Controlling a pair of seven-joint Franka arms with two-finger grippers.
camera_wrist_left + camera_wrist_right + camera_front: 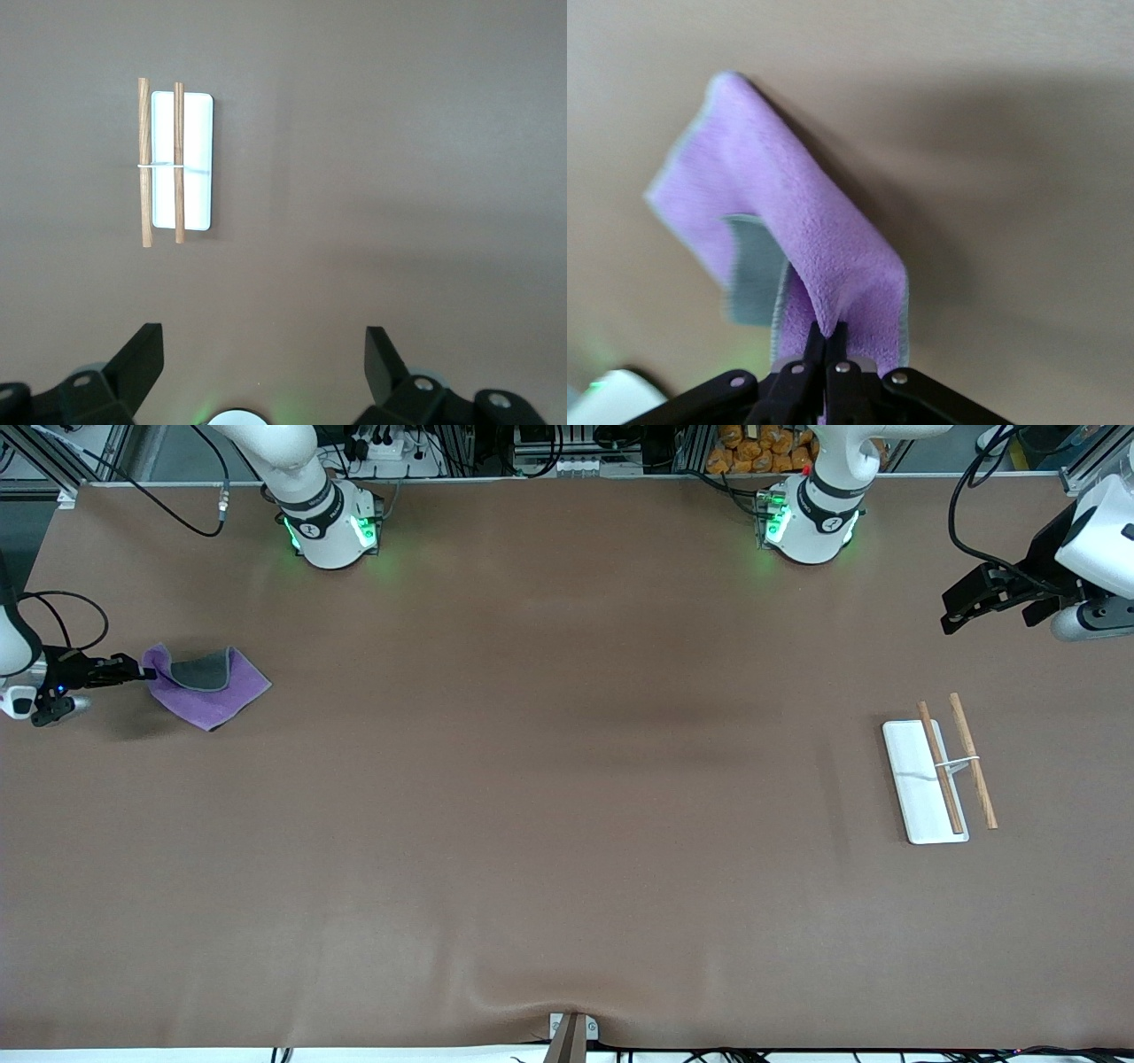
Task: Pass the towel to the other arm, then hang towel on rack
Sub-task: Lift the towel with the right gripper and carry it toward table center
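Right claw (142,674), at the right arm's end of the brown worktop (567,824), is clenched on one edge of the small soft purple-and-dark-grey towel (209,685), whose free part trails on the worktop; well apart from the towel, at the left arm's end, lies the white-based rack with two thin brown wooden rods (939,771). Left claw (264,354) waits released, over bare worktop near that rack. Judged step: pick-up before the hand-over; next calls for lifting the towel clear and carrying it toward the rack, with a free edge offered for the left claw.
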